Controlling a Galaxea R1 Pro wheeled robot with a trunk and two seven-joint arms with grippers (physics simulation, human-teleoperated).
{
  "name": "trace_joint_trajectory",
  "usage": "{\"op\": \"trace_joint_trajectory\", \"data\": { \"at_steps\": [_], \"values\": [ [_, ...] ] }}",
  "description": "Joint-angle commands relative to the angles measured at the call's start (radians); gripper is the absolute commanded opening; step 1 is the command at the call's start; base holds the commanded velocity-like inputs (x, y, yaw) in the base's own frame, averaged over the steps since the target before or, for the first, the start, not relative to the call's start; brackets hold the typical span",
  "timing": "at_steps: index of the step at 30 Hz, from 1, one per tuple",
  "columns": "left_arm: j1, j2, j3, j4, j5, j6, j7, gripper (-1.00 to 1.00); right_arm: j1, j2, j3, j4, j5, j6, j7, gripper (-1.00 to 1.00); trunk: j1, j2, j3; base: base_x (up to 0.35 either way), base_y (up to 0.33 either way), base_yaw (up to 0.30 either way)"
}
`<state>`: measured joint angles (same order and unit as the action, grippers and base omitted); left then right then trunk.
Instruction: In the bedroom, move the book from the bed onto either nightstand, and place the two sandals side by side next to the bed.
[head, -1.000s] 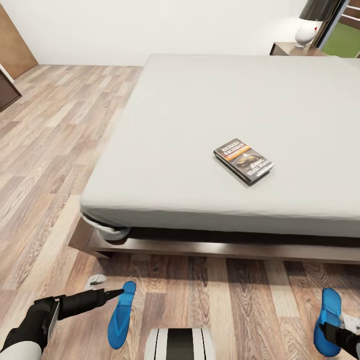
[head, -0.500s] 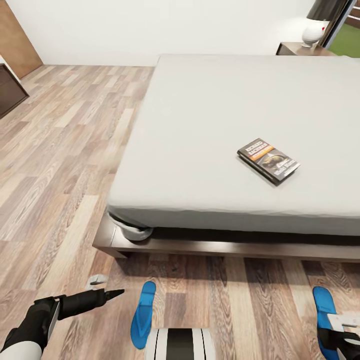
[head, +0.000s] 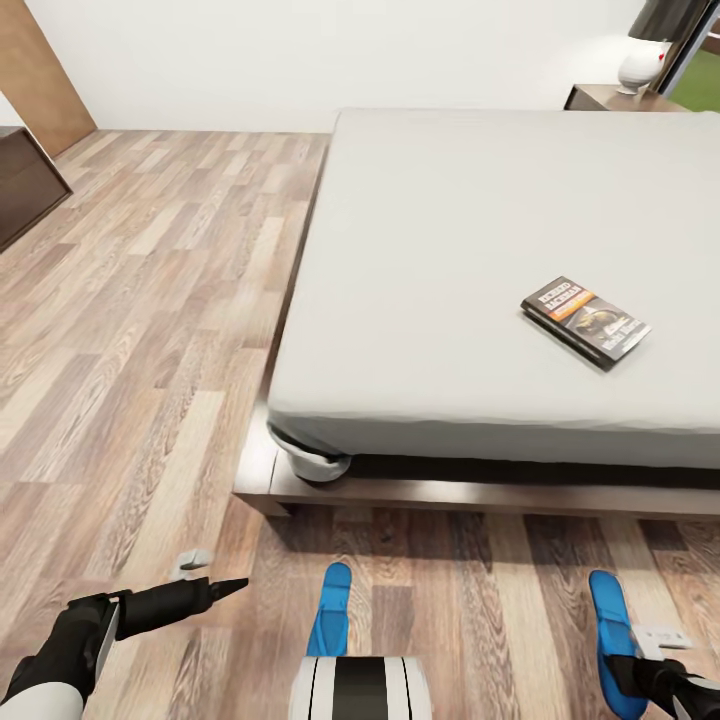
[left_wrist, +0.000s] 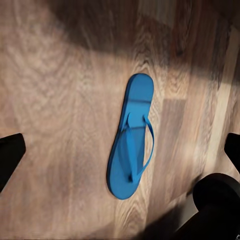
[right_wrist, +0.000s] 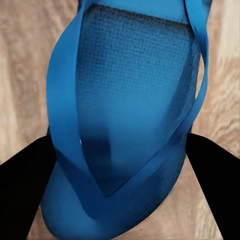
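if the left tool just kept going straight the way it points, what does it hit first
Probably bare floor. The left tool, open, points down at the planks, with the sandal slightly to one side of its line; depth is hard to judge.

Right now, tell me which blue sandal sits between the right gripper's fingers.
The sandal at the head view's right edge, beside the right gripper. The other sandal lies apart on the floor, near the robot's base, untouched.
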<state>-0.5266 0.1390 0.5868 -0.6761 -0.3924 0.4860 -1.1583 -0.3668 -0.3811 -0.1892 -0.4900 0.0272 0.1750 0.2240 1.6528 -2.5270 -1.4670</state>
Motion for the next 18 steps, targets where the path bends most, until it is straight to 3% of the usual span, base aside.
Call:
{"op": "trace_joint_trajectory", "data": {
  "at_steps": [1, 10, 15, 18],
  "values": [
    [-0.001, -0.001, 0.005, 0.000, -0.008, 0.009, -0.008, 1.00, 0.000, 0.001, -0.007, -0.003, 0.002, 0.006, 0.008, -1.00, 0.000, 0.000, -0.001, 0.000, 0.273, 0.000],
    [-0.001, -0.001, 0.005, 0.000, -0.008, 0.009, -0.005, 1.00, 0.000, 0.006, -0.006, -0.026, -0.001, 0.003, 0.008, -1.00, 0.000, 0.000, -0.001, 0.000, 0.271, 0.000],
    [-0.001, -0.002, 0.005, 0.000, -0.008, 0.009, -0.006, 1.00, 0.000, 0.037, -0.006, -0.060, 0.004, 0.003, 0.009, -1.00, 0.000, 0.000, -0.001, 0.000, 0.258, 0.000],
    [-0.001, -0.005, 0.005, 0.001, -0.007, 0.013, -0.011, 1.00, 0.000, 0.041, -0.008, -0.064, 0.003, 0.002, 0.009, -1.00, 0.000, 0.000, -0.001, 0.000, 0.255, 0.000]
  ]
}}
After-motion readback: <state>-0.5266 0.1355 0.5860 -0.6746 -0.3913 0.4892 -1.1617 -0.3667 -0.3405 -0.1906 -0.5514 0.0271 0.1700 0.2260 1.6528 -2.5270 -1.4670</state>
